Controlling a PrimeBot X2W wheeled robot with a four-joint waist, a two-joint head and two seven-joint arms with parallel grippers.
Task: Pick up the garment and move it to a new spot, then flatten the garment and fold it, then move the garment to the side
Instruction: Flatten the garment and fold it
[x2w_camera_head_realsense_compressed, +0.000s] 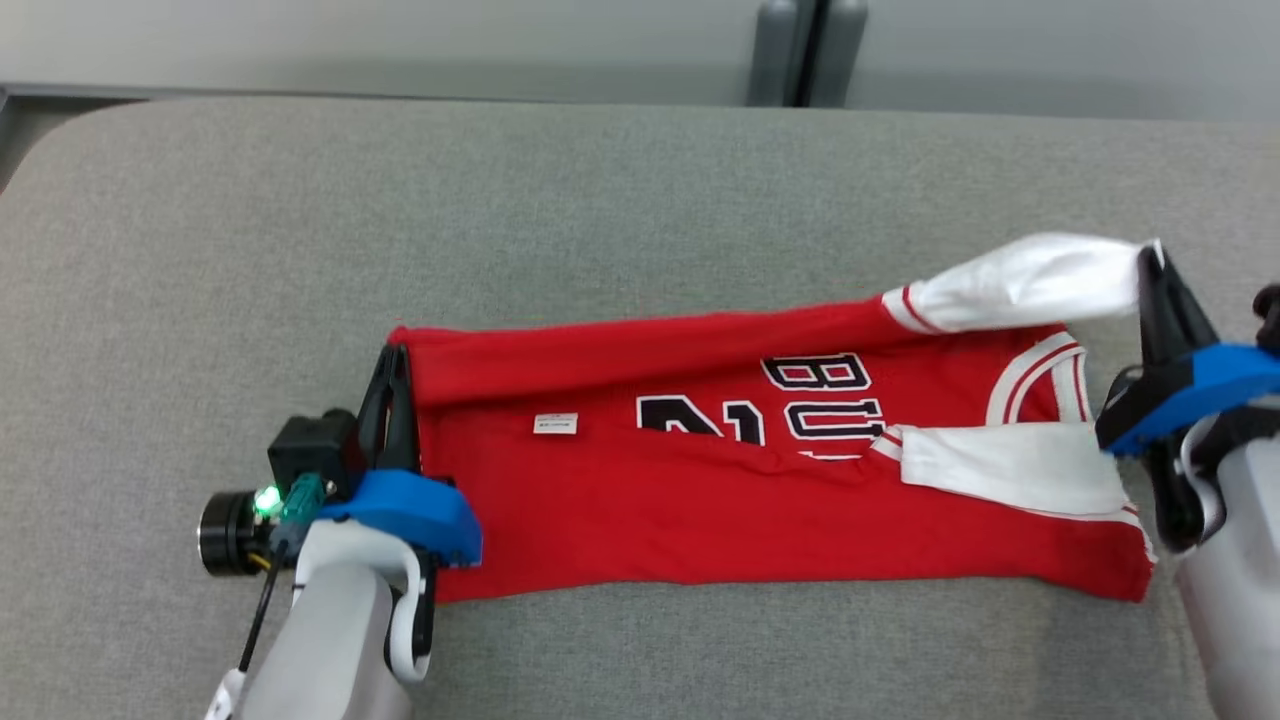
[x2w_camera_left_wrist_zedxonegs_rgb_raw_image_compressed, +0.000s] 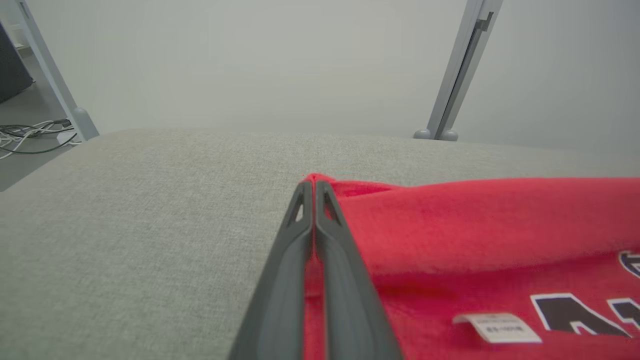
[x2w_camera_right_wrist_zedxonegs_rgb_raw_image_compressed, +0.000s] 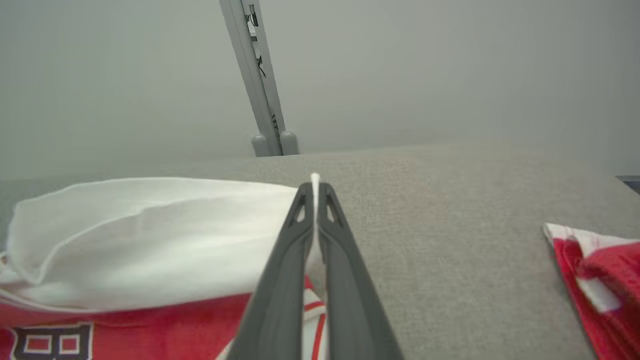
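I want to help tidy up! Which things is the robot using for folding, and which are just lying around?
For the job:
- red shirt
- left fingers, shut on the shirt's corner
- right fingers, shut on a white sleeve
- grey table under the shirt

Just lying about:
- grey post behind the table
- cables on the floor

Item 1. Black block lettering (x2w_camera_head_realsense_compressed: 825, 395) with a white outline, on the chest of the red garment (x2w_camera_head_realsense_compressed: 650, 500): "BU" is read; the rest is covered by folded cloth.

Item 2. Black numerals (x2w_camera_head_realsense_compressed: 700, 420) in the same style, beside the lettering: cut off by a fold, possibly "21".

Item 3. Small white label (x2w_camera_head_realsense_compressed: 555, 423), set on the red cloth: a line of print is seen, too small to be read.
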